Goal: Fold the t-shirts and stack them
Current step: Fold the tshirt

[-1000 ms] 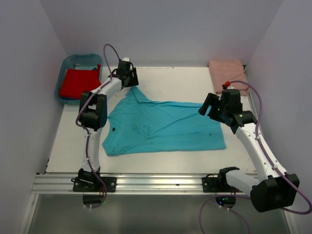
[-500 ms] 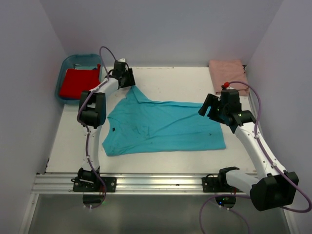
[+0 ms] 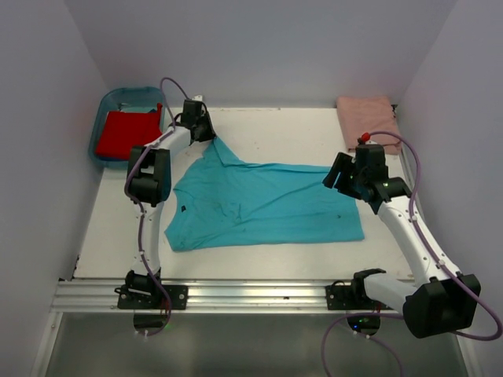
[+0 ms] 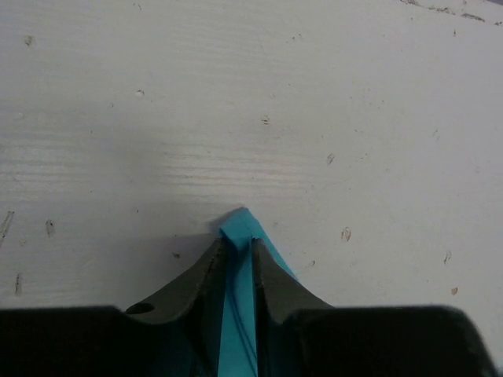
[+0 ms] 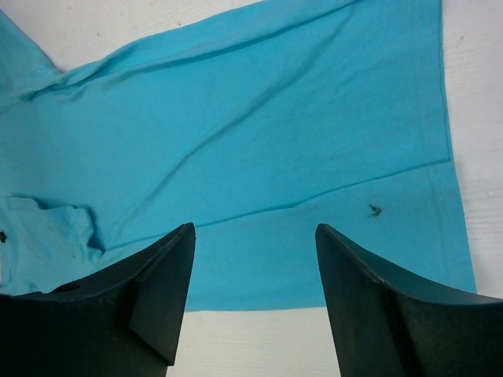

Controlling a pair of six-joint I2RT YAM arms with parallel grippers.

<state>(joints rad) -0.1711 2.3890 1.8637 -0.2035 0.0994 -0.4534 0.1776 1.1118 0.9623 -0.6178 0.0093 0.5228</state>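
Note:
The turquoise t-shirt (image 3: 263,204) lies spread across the middle of the table, one sleeve pointing toward the back left. My left gripper (image 3: 200,126) is at that sleeve's tip. In the left wrist view my left gripper (image 4: 238,239) is shut on the pinched sleeve corner (image 4: 239,224). My right gripper (image 3: 339,174) hovers open over the shirt's right end. The right wrist view shows my right gripper (image 5: 255,228) with its jaws wide above the turquoise cloth (image 5: 236,118) near its hem. The pink t-shirt (image 3: 367,118) lies folded at the back right. The red t-shirt (image 3: 126,132) lies in a tub.
A blue plastic tub (image 3: 118,98) sits in the back left corner, holding the red shirt. Walls close in the table (image 3: 275,126) on the left, back and right. The metal rail (image 3: 251,294) with both arm bases runs along the near edge.
The left jaws have closed on the sleeve tip after the left gripper shifted slightly left. The right jaws have narrowed a little, and that gripper has hardly moved.

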